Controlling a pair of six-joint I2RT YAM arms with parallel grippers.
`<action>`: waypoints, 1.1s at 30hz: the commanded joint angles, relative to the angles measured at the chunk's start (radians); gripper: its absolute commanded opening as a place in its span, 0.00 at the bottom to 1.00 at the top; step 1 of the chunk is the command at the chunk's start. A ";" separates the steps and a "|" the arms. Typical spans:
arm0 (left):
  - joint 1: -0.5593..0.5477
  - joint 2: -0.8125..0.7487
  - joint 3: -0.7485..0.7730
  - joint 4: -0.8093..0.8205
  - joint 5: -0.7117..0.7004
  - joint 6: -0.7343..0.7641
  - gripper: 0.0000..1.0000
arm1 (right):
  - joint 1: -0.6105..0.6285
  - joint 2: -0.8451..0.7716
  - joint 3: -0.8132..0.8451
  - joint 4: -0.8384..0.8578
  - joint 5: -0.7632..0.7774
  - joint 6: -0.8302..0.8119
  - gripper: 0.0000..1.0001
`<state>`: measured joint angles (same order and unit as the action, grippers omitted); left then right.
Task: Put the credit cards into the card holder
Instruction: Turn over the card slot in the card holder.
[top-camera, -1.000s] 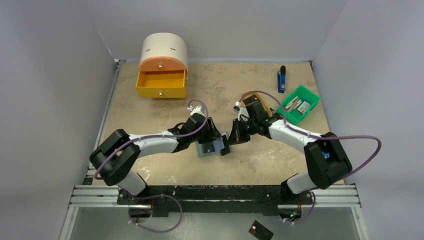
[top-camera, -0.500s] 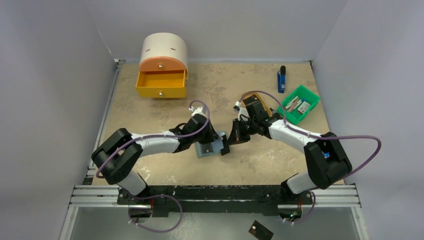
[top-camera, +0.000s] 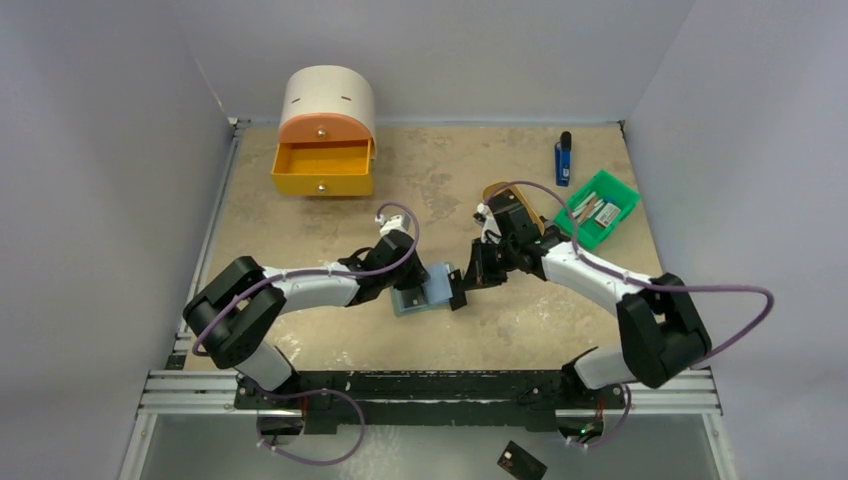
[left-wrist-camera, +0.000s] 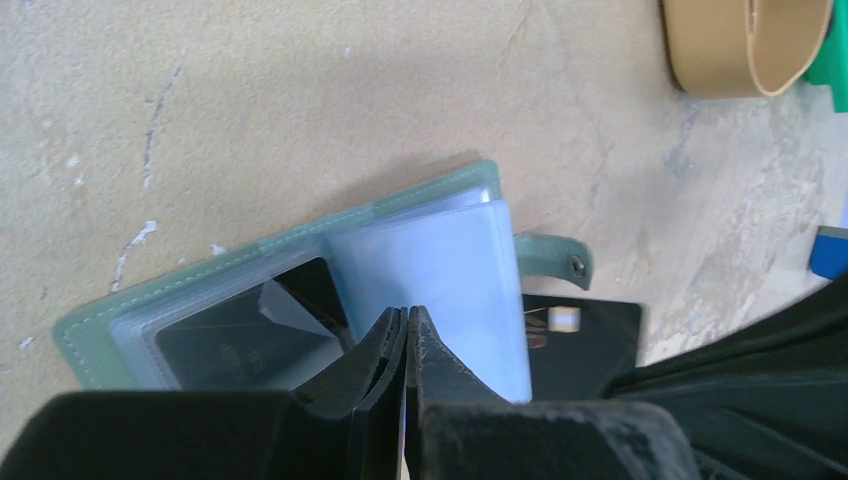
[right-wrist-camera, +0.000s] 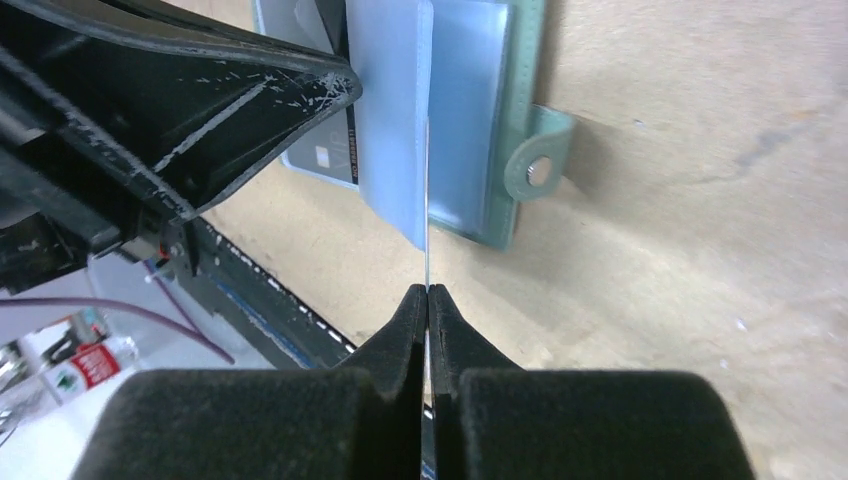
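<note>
The card holder (top-camera: 425, 292) (left-wrist-camera: 300, 240) (right-wrist-camera: 525, 130) lies open on the table (top-camera: 300, 230), with one credit card (left-wrist-camera: 250, 335) in the pocket away from its tab. The left gripper (left-wrist-camera: 405, 315) pinches the holder's pale inner pocket leaf, fingers together. At the holder's tab side, the right gripper (right-wrist-camera: 428, 292) is clamped on a second credit card (left-wrist-camera: 580, 335) (right-wrist-camera: 428, 240), whose edge meets that leaf.

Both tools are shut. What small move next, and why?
Probably ease the right tool forward: its thin black credit card sits beside the pale blue pocket leaf that the left tool pinches up from the grey-green bifold card holder.
</note>
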<state>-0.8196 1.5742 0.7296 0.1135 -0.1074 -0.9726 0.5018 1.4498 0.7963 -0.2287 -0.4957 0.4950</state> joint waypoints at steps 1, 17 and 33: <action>-0.003 -0.018 -0.019 0.000 -0.043 0.030 0.00 | 0.004 -0.121 0.017 -0.079 0.167 0.000 0.00; -0.003 -0.108 -0.028 -0.003 -0.056 0.024 0.00 | 0.005 -0.016 0.042 -0.080 0.051 0.006 0.00; -0.002 -0.125 -0.036 -0.044 -0.077 0.028 0.03 | -0.006 0.017 0.042 -0.121 0.072 0.033 0.00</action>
<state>-0.8196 1.4445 0.6891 0.0521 -0.1715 -0.9573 0.5018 1.4921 0.8234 -0.3145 -0.4343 0.5198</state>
